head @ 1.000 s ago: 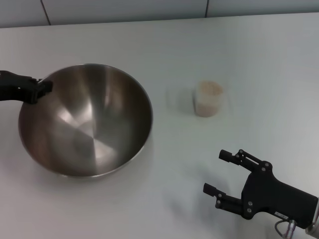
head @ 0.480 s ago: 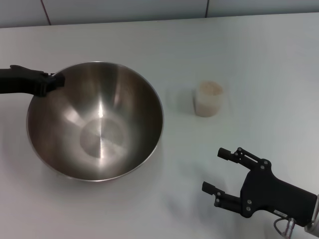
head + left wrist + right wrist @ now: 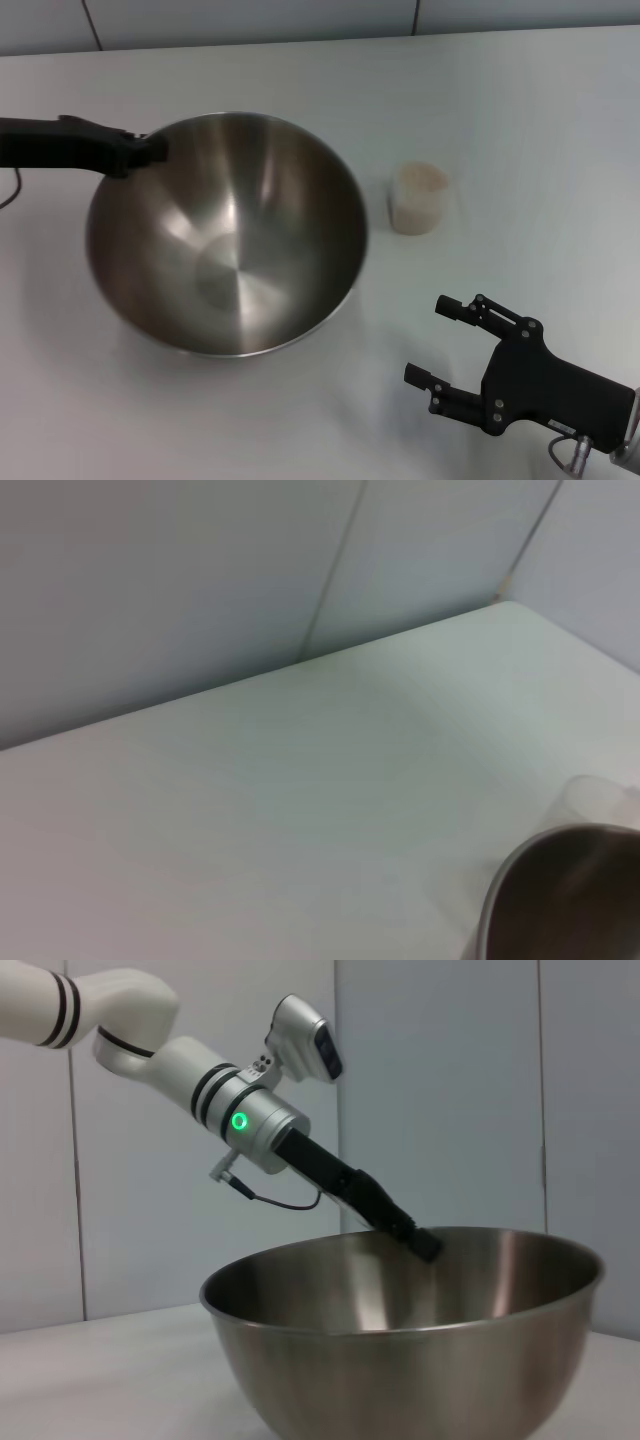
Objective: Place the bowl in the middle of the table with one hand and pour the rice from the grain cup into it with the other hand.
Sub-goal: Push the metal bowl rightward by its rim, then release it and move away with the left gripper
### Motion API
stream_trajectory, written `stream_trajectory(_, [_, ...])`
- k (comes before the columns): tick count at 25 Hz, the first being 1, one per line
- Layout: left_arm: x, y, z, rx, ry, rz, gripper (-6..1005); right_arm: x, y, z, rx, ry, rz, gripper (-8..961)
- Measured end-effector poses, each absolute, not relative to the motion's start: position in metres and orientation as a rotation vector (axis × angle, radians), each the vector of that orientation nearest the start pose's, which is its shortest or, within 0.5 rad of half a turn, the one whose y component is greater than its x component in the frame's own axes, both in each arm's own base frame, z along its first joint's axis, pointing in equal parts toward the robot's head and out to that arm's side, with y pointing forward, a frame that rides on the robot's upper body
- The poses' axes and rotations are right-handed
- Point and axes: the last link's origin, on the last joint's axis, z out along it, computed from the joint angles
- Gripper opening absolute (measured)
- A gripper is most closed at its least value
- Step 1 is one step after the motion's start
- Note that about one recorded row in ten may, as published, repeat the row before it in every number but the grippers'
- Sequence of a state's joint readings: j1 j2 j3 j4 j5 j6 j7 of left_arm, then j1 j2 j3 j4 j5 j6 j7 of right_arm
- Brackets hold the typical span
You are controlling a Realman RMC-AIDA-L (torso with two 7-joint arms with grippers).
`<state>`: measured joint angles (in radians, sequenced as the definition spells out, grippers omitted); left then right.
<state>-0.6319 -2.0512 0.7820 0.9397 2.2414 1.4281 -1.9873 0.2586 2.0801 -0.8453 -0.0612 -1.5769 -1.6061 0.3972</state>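
The left gripper [image 3: 150, 152] pinches the bowl [image 3: 228, 235] by its far rim, and is lifting it. The grain cup [image 3: 418, 198] of rice [image 3: 421, 177] stands just beside the bowl; the right gripper [image 3: 440, 345] waits near it, fingers wide for the cup

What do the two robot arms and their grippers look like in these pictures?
The left arm is white with black bands, a green light ring and a thin black cable; it narrows into the slim black left gripper. The right gripper is black, with two jointed fingers, small screws and a metal fitting at its base.
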Motion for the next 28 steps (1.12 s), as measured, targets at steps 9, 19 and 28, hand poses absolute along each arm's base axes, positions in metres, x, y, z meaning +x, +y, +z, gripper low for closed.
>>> stream_trajectory(9, [-0.225, 0.391, 0.025, -2.630, -0.954, -0.308, 43, 0.316, 0.189, -0.072, -2.439, 0.328, 0.926, 802])
stream_trajectory(19, [-0.231, 0.389, 0.015, -2.636, -0.959, -0.299, 42, 0.315, 0.191, -0.071, -2.442, 0.321, 0.927, 801])
stream_trajectory(28, [-0.230, 0.392, 0.003, -2.659, -0.933, -0.295, 43, 0.314, 0.191, -0.072, -2.442, 0.322, 0.929, 802])
